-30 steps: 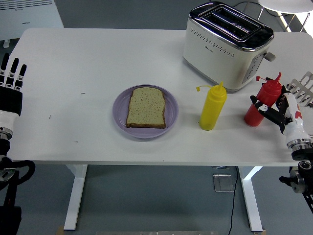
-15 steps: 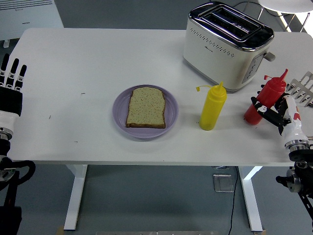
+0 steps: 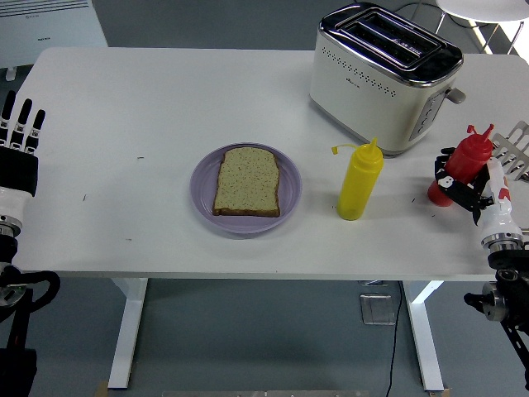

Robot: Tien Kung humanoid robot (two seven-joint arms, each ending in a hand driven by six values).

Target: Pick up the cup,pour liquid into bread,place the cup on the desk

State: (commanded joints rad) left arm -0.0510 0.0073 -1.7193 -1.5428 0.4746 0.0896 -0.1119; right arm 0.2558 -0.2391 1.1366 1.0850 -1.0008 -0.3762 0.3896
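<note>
At the table's near right edge, the right hand (image 3: 475,186) has its dark fingers (image 3: 454,184) wrapped round the red squeeze bottle (image 3: 463,165), and the bottle has changed since half a second ago: then its base stood on the tabletop further left with the body only leaning, while now it sits closer to the table's right edge, tipped so that its nozzle points up and to the right. Whether its base touches the white table (image 3: 165,107) cannot be told. The bottle is plain red with a red cap and a small tethered nozzle cover at the top. Just left of it, apart from the hand, the yellow squeeze bottle (image 3: 359,181) stands upright where it stood before. Further left, near the table's middle, a slice of bread (image 3: 247,181) lies flat on a lilac plate (image 3: 202,192), unchanged. At the far left edge the left hand (image 3: 20,141) rests with straight, spread fingers holding nothing. Farther back on the right stands a cream and chrome toaster (image 3: 383,76).
</note>
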